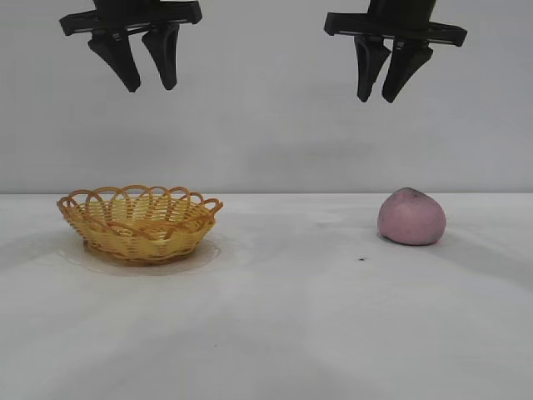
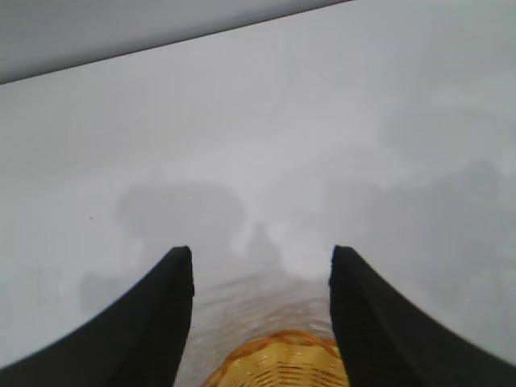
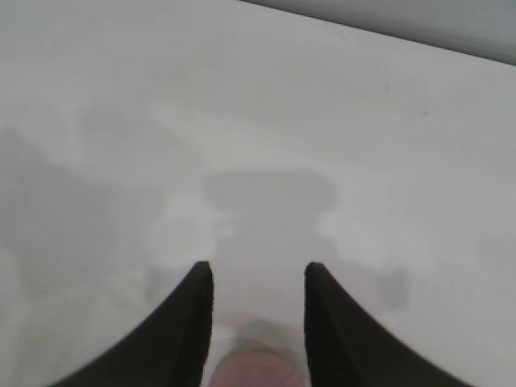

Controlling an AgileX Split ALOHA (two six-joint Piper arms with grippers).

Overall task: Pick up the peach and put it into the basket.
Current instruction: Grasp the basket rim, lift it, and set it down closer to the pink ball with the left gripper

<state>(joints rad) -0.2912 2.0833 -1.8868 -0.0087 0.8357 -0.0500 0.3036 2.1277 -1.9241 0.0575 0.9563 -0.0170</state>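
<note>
The pink-mauve peach (image 1: 411, 217) rests on the white table at the right. The yellow wicker basket (image 1: 139, 223) with its looped orange-brown rim stands empty at the left. My left gripper (image 1: 150, 87) hangs high above the basket, open and holding nothing. High over the peach, my right gripper (image 1: 376, 100) is open too, its gap narrower. In the left wrist view the basket's rim (image 2: 278, 364) shows far below between the black fingers (image 2: 153, 322). The right wrist view shows the top of the peach (image 3: 256, 371) below its gripper (image 3: 258, 268).
A small dark speck (image 1: 361, 258) lies on the table in front of the peach. A pale grey wall stands behind the table's far edge. A faint round mark rings the basket's base.
</note>
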